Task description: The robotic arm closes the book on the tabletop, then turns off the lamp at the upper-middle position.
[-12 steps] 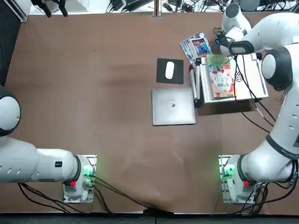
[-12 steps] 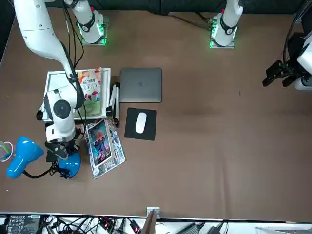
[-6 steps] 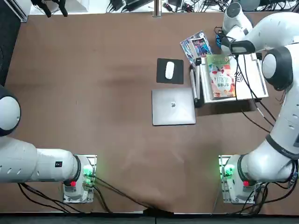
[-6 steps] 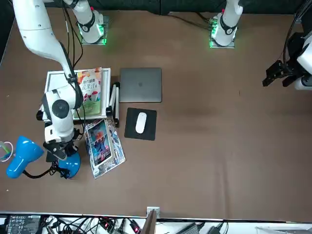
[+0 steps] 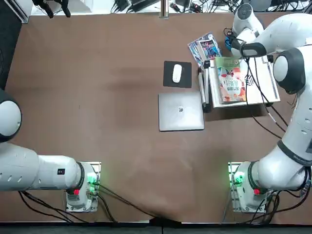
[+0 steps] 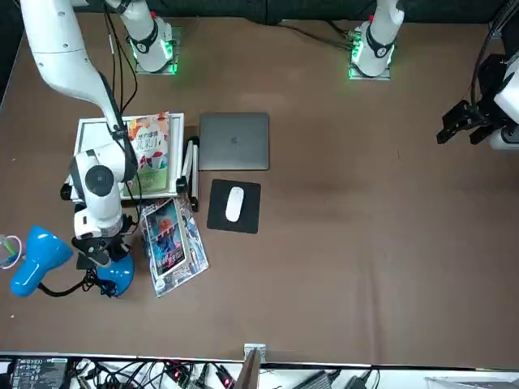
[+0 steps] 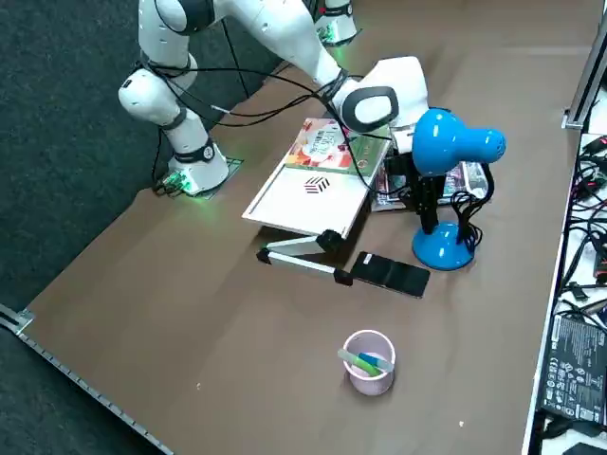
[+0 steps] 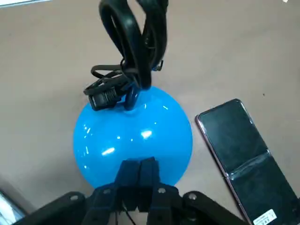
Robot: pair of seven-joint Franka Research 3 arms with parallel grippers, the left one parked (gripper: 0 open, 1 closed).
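Book point(image 5: 230, 80) closed, green cover up, on its stand at the counter's point(image 5: 107, 97) far right; lamp point(image 8: 133, 133) just beyond, blue base beside a phone point(image 8: 243, 154); pincer point(image 8: 139, 173) pressed together, holding nothing, tips down on the base, likely to press its switch.

Right arm point(image 5: 287, 78) stretched far forward, wrist bent down; claw point(image 8: 138, 171) fingers pressed together.
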